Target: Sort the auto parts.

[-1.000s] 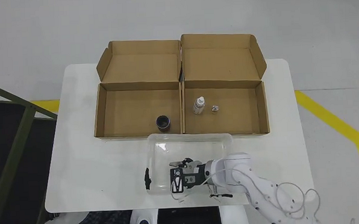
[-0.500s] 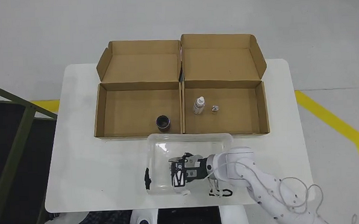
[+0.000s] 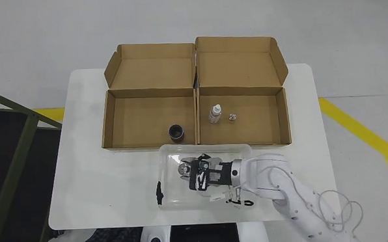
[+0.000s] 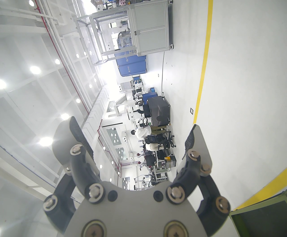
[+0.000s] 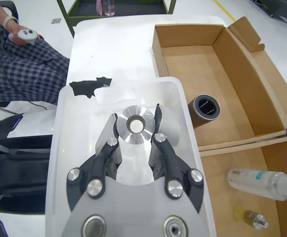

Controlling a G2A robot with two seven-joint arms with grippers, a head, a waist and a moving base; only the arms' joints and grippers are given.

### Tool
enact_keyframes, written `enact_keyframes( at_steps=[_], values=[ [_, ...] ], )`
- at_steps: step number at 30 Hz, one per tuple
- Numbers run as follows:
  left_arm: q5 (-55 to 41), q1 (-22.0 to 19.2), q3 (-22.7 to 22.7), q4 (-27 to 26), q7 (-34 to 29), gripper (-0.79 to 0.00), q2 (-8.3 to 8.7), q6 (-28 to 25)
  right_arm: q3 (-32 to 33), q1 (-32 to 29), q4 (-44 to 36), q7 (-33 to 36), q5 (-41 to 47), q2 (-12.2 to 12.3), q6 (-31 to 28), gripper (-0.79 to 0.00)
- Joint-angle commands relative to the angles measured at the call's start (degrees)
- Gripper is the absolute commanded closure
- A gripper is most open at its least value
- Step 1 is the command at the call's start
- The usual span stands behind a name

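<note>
A silver metal disc [image 5: 144,132] with a centre hole is held up above the clear plastic bin [image 5: 188,125]. My right gripper [image 5: 135,111] is shut on it, one finger against each side of its rim. From above, the right gripper [image 3: 188,171] and disc [image 3: 182,168] are over the bin's left half. The left cardboard box [image 3: 135,120] holds a black cylinder [image 3: 175,131]. The right box [image 3: 262,121] holds a small bottle [image 3: 214,113] and a small metal part [image 3: 231,117]. My left gripper [image 4: 133,123] is open, holds nothing and faces the room.
A torn scrap of black tape [image 3: 159,193] clings to the bin's left outer edge. Both boxes stand side by side just beyond the bin, flaps open at the back. A person's hand holding a controller [image 5: 24,37] is off the table's near-left corner.
My right gripper has risen above the bin, and the disc now shows between its fingers. The things in the boxes have not moved.
</note>
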Motion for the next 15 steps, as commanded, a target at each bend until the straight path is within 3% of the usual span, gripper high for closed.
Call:
enact_keyframes(
  at_steps=[1,15],
  values=[
    [0.0,0.0,0.0,0.0,0.0,-0.785,0.0,0.0,0.67,-0.23,-0.8,-0.23,1.62,0.07,0.73,0.0],
    [0.0,0.0,0.0,0.0,0.0,-0.785,0.0,0.0,5.16,-0.77,-3.89,-5.31,17.85,0.24,4.35,0.0]
  ],
)
